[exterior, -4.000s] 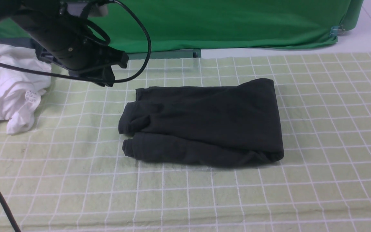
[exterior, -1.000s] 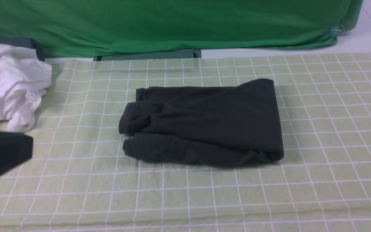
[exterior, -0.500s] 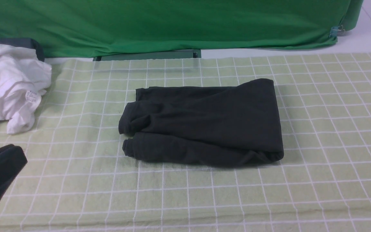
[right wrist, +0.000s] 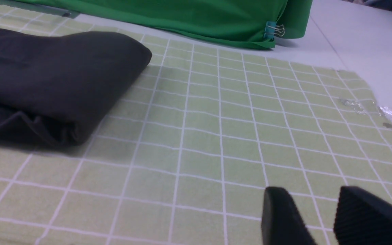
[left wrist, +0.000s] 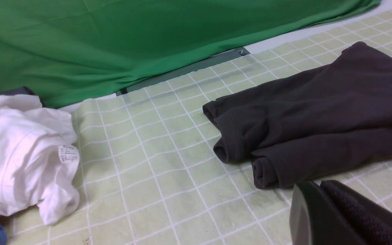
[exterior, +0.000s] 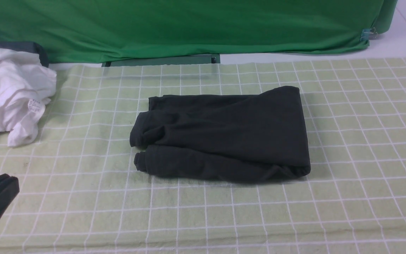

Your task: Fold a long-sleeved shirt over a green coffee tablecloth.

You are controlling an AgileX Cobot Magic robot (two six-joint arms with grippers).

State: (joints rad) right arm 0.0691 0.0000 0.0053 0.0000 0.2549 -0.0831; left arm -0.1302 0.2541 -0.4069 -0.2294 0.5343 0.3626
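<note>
Green coffee tablecloth (exterior: 347,141) spreads wide under everything, its grid lines lying mostly flat. Behind it hangs the plain green backdrop (exterior: 196,24). At the tablecloth's middle sits the long-sleeved shirt (exterior: 224,135) — a compact black bundle, cuffs rolled at the end toward my left, folded edge toward my right. A white garment (exterior: 11,93) is heaped at the cloth's far left, well apart from the shirt.

My left gripper (left wrist: 322,200) is pressed together on nothing, raised at the near left corner. My right gripper (right wrist: 318,207) stands partly apart, also empty, over bare cloth beside the shirt.

The fold looks done, I think, though the underside is hidden. Risk from here — a low sweep catches the cuff rolls, or drags the tablecloth and loosens the stack.
</note>
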